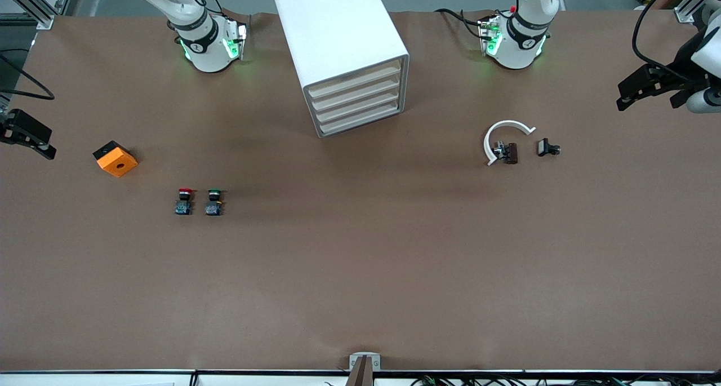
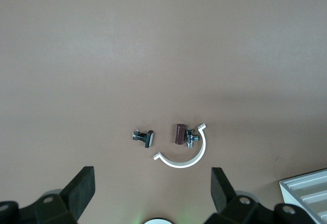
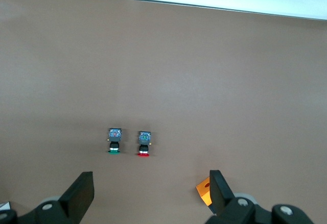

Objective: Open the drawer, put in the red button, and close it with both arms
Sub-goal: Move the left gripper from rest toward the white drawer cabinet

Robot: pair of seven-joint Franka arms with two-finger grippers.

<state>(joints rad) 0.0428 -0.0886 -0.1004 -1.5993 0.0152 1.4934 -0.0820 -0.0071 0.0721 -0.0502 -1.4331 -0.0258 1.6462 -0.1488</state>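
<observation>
I see all four drawers shut in the cabinet [image 1: 343,53]. The red button [image 1: 183,201] stands at its 8 o'clock on the tabletop [image 1: 360,262], beside the green button [image 1: 213,202]. My left gripper [image 1: 648,87] and right gripper [image 1: 25,132] hang released at the ends; I should pull one drawer straight first.

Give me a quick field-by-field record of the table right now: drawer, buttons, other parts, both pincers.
drawer unit: white four-drawer cabinet between the arm bases, all drawers shut
red button: small red-capped push-button, on the table toward the right arm's end
green button: green-capped twin, beside the red one, apart
orange block: orange square block with a hole, farther from the front camera than the buttons
white clip: white C-shaped ring toward the left arm's end, small dark parts by it
left pincer: open, empty, waiting
right pincer: open, empty, waiting
</observation>
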